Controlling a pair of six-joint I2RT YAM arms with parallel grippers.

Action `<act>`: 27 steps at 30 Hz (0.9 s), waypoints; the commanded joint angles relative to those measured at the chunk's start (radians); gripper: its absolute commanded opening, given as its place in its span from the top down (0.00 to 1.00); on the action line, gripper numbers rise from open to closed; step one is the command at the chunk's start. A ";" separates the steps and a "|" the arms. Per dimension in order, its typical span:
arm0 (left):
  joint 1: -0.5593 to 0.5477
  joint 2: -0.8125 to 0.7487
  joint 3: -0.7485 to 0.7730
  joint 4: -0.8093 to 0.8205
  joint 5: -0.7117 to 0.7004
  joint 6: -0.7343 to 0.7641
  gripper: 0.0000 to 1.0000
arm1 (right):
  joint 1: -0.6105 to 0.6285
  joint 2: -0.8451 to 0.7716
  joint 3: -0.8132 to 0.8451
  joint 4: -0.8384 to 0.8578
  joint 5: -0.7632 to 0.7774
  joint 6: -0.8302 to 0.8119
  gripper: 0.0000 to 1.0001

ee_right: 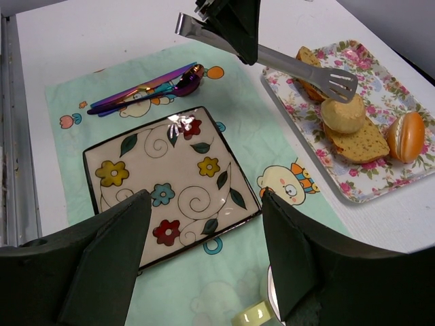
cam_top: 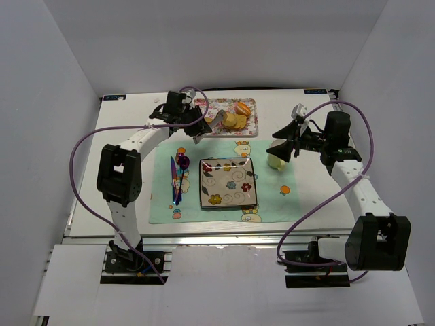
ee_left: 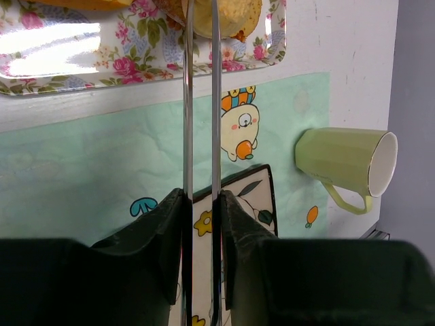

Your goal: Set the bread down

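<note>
A white table inside white walls carries a mint placemat (cam_top: pixel 272 193) printed with cartoon figures. The left gripper (ee_left: pixel 201 204) is clamped on the handles of metal tongs (ee_left: pixel 200 102), whose two arms run close together out to a floral tray (ee_right: pixel 380 75) at the far edge. There the slotted tip lies on top of the bread roll (ee_right: pixel 343 114); whether the roll is pinched cannot be told. The roll sits on the tray against brown-crusted slices (ee_right: pixel 360 142), with an orange bun (ee_right: pixel 406 136) just beside them. The right gripper (ee_right: pixel 204 251) hangs with its fingers wide apart, holding nothing, above a pale yellow mug (cam_top: pixel 275 161) at the mat's right side. A flowered square plate (cam_top: pixel 228 182) lies mid-mat, with iridescent cutlery (cam_top: pixel 177 178) to its left.
</note>
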 commanded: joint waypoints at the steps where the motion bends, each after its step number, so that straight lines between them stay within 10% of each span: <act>1: 0.006 -0.041 0.020 0.018 0.031 -0.007 0.89 | -0.010 -0.036 -0.012 0.031 -0.027 -0.001 0.29; 11: 0.013 -0.219 -0.027 -0.023 0.028 0.041 1.00 | -0.013 -0.048 -0.009 0.031 -0.027 -0.001 0.29; 27: -0.089 -0.651 -0.613 -0.178 0.154 0.162 1.00 | -0.013 -0.038 0.021 -0.026 -0.055 -0.060 0.29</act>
